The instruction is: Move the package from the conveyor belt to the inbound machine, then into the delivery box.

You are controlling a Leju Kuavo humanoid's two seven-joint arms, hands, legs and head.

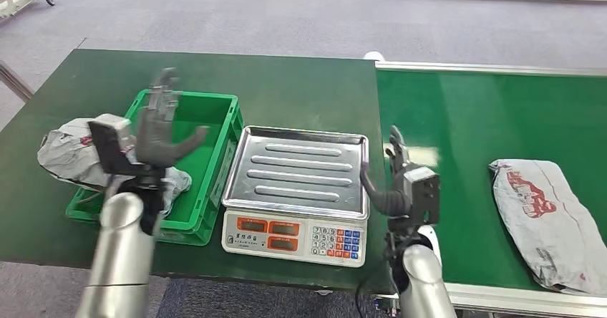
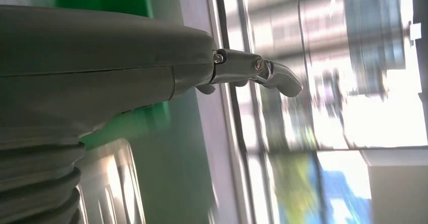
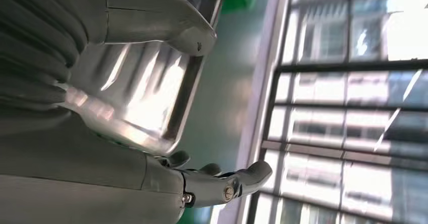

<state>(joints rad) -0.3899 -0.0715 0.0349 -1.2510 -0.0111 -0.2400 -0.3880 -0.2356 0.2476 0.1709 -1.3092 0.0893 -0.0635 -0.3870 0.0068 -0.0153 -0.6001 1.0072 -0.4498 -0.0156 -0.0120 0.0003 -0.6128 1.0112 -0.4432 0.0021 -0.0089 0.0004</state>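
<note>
Package (image 1: 547, 214) lies on belt, well apart from right hand (image 1: 396, 178).

Bare belt (image 1: 458, 117) is left open ahead of the right hand (image 1: 401, 178), towards the package (image 1: 547, 210). The scale (image 1: 297, 193) is set just beside it, inward. The green crate (image 1: 215, 160) is overhung by the left hand (image 1: 161, 128).

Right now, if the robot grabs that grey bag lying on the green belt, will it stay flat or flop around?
The grey package looks like a wrinkled plastic mailer, so it would probably sag and fold when lifted. Its glossy film may be slippery. It lies low and flat on the conveyor belt, so it is unlikely to roll.
</note>
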